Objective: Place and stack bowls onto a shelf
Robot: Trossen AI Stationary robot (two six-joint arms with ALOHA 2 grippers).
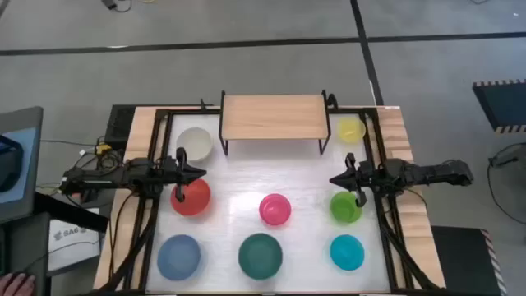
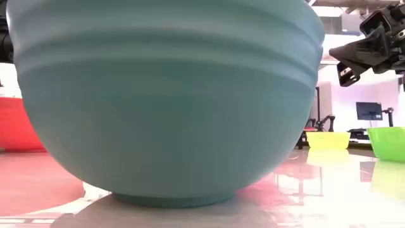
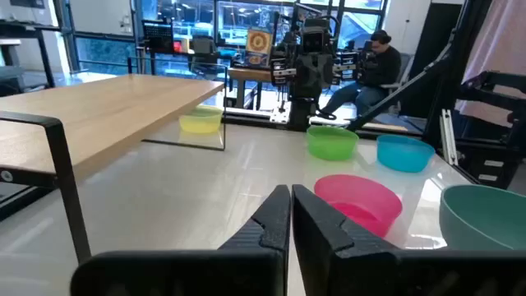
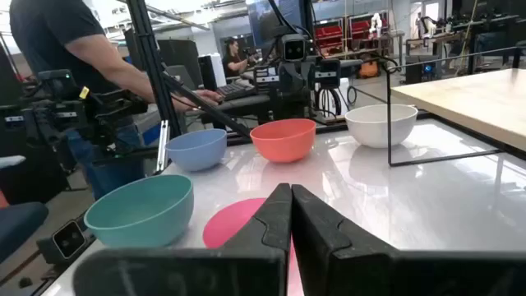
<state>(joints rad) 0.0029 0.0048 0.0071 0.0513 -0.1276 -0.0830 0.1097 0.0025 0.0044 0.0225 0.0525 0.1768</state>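
The light-wood shelf (image 1: 271,117) stands on black legs at the table's far middle. The white bowl (image 1: 196,141) and the yellow bowl (image 1: 351,129) sit on the table beside it. Red (image 1: 191,196), pink (image 1: 274,209) and lime green (image 1: 346,206) bowls form the middle row. Light blue (image 1: 179,256), dark green (image 1: 260,255) and cyan (image 1: 347,252) bowls form the near row. My left gripper (image 1: 200,173) is shut and hovers by the red bowl's far rim. My right gripper (image 1: 334,179) is shut and hovers just left of the lime bowl's far rim. Both point toward the table's middle.
In the low view the dark green bowl (image 2: 168,95) fills most of the picture, and my right gripper (image 2: 338,57) hangs above the table. Black frame rails run along the table's sides. A person (image 4: 57,41) stands beyond the left edge, another sits beyond the right (image 3: 382,62).
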